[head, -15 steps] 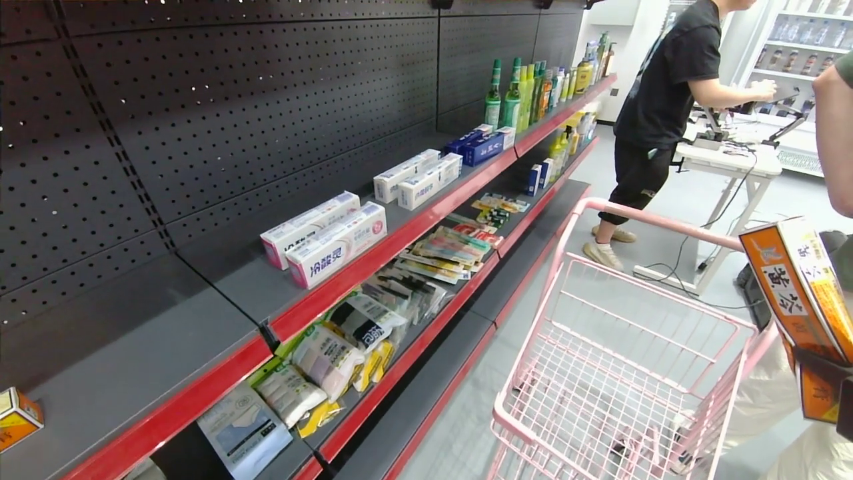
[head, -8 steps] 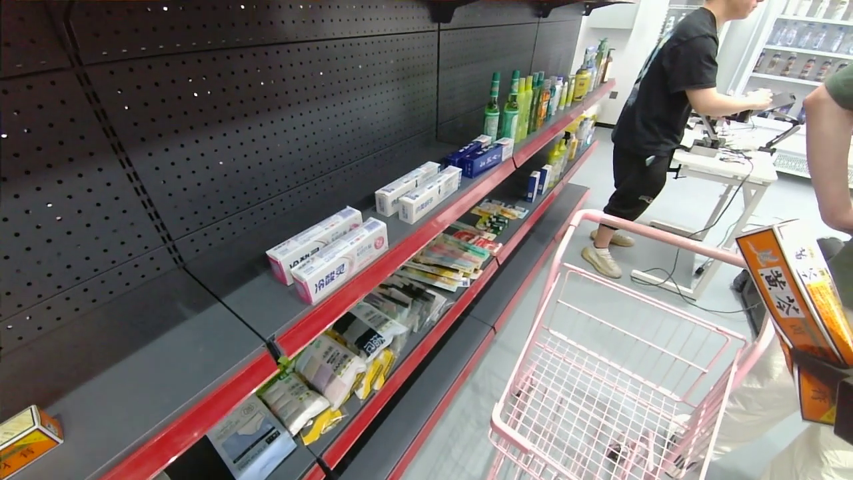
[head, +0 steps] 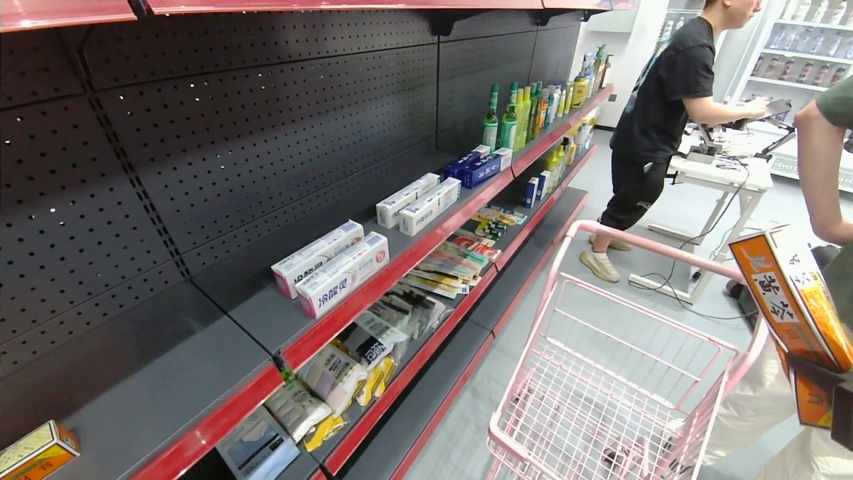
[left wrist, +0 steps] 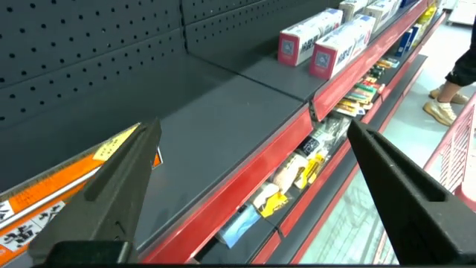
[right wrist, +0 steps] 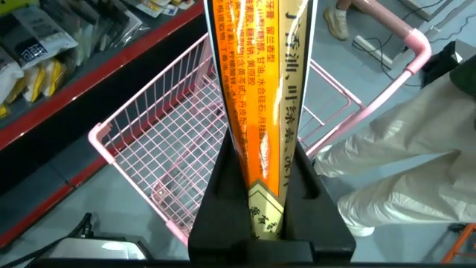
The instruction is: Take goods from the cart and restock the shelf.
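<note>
Head view: we see a tall orange-and-white printed carton (head: pixel 790 300) beside the pink wire shopping cart (head: pixel 640 239), and a matching carton (head: pixel 33 450) on the grey, red-edged shelf (head: pixel 166 380). Left wrist: our left gripper (left wrist: pixel 253 130) gapes empty above that shelf. Right wrist: our right gripper (right wrist: pixel 256 149) clamps the tall carton.

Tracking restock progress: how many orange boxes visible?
2. One orange box lies on the shelf's near end; the other is held in the right gripper by the pink cart. More may be hidden.
</note>
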Controlling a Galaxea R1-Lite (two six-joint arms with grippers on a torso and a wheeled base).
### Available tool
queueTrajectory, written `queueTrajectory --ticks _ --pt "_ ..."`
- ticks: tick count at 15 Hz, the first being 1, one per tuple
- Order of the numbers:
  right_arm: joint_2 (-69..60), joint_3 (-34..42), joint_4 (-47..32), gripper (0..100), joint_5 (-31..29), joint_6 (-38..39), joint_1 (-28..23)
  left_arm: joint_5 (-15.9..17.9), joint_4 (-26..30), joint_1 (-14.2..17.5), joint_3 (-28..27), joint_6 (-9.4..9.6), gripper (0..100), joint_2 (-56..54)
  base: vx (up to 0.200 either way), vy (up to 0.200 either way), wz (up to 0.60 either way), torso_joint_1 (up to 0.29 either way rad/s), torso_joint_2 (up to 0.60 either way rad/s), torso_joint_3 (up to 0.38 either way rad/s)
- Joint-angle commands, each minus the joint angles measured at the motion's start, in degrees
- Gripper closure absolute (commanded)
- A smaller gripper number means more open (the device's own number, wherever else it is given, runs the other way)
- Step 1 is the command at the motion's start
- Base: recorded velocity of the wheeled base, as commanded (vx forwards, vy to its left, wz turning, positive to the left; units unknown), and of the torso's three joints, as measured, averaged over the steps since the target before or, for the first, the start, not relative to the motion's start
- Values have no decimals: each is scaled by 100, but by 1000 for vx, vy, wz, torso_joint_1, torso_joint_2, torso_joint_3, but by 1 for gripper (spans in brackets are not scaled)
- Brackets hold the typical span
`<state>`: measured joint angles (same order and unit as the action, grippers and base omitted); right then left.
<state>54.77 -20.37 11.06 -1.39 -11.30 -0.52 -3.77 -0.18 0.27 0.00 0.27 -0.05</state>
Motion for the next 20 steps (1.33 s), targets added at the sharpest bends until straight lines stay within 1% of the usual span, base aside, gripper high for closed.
queueTrajectory --ticks 1,3,8,20 --pt "42 -2 2 100 7 -4 0 -1 1 0 0 0 0 5 0 0 0 129 -261 -134" --pt "69 -2 2 100 7 -13 0 -1 1 0 0 0 0 5 0 0 0 119 -241 -124" --pt "95 -2 2 100 -2 -127 -27 8 1 8 0 0 0 5 0 0 0 4 -14 -2" --pt "165 -2 2 100 7 -250 -9 -1 1 8 0 0 0 5 0 0 600 4 3 2"
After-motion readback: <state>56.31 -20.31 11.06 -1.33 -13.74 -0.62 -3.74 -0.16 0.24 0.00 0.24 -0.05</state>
